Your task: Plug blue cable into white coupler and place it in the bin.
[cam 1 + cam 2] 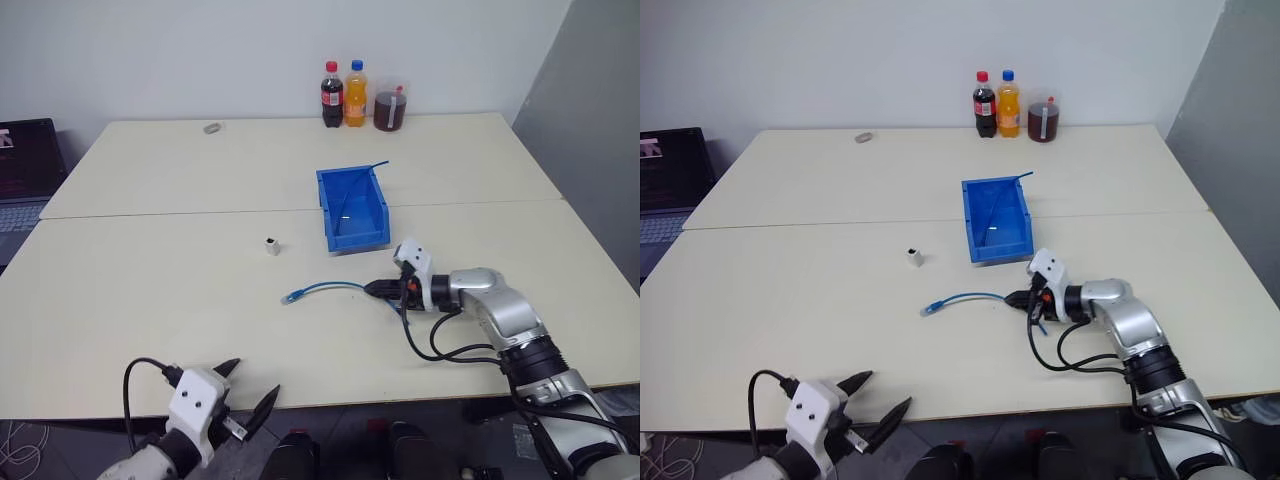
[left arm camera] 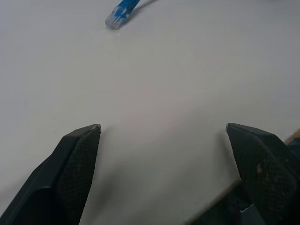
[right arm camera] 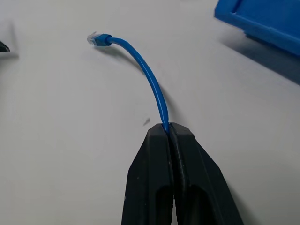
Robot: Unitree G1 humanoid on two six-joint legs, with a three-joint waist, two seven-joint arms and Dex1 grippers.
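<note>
Right claw point(image 3: 168, 129) clenches thin light-blue cable point(image 1: 330, 288); left claw point(image 1: 248, 392) released. Tiny white plastic coupler point(image 1: 272, 245) unplugged, blue plastic bin point(image 1: 352, 207) waiting.

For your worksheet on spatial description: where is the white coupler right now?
In the left eye view, the white coupler stands alone mid-table, left of the bin, beyond the blue cable.

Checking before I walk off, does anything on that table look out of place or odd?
Nothing spilled or damaged. The bin sits slightly askew, a thin blue strand leaning over its rim. The white coupler stands alone, apart from the blue cable.
</note>
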